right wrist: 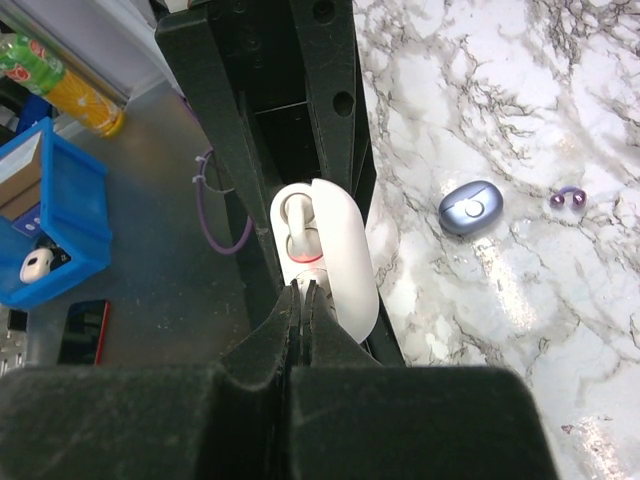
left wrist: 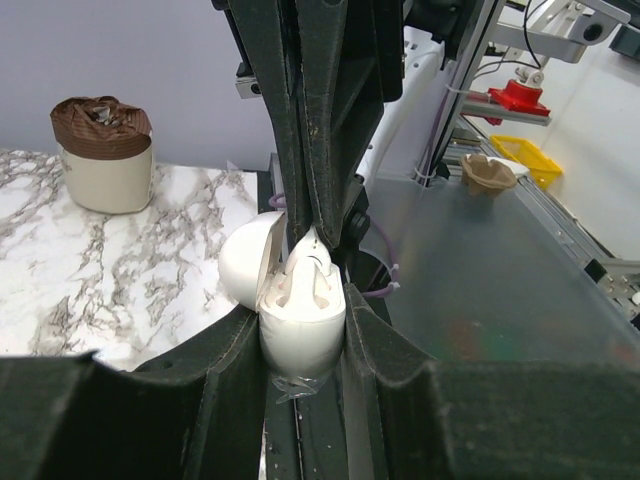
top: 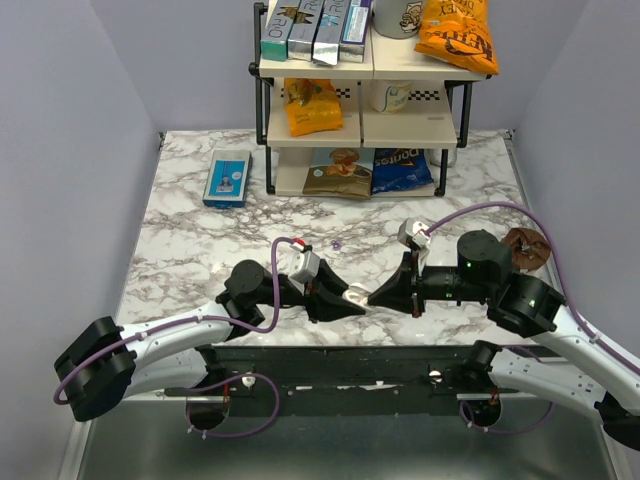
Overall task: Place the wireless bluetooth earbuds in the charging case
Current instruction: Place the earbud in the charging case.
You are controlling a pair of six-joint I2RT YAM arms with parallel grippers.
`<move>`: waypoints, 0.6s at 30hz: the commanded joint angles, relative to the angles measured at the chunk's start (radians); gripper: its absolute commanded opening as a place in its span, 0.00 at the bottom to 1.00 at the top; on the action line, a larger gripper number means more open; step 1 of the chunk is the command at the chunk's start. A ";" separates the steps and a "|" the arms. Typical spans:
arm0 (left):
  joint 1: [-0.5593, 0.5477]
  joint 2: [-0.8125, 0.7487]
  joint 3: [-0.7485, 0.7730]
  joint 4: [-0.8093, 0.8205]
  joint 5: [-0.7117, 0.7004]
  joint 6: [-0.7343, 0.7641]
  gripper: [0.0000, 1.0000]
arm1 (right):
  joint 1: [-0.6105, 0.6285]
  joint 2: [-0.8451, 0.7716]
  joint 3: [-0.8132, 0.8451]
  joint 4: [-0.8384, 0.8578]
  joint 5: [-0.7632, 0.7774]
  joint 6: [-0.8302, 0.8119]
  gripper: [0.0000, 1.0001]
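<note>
While the left gripper [left wrist: 301, 335] squeezes the open white charging case [left wrist: 300, 350] tight, the right gripper [right wrist: 301, 292] is pinched shut, its tips poking into the case.

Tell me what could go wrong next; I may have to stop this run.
The left gripper alone holds the charging case near the marble table's edge; pressure from the shut right gripper might twist it loose. The open lid stands right beside that gripper, so a sideways nudge could snap it shut.
</note>
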 commanded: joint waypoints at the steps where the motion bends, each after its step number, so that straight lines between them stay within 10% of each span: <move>1: 0.003 0.001 -0.004 0.074 0.026 -0.002 0.00 | -0.001 0.004 -0.017 0.006 -0.021 -0.007 0.01; 18: 0.003 0.001 -0.007 0.074 0.021 -0.006 0.00 | -0.003 -0.005 0.015 -0.027 0.031 -0.003 0.34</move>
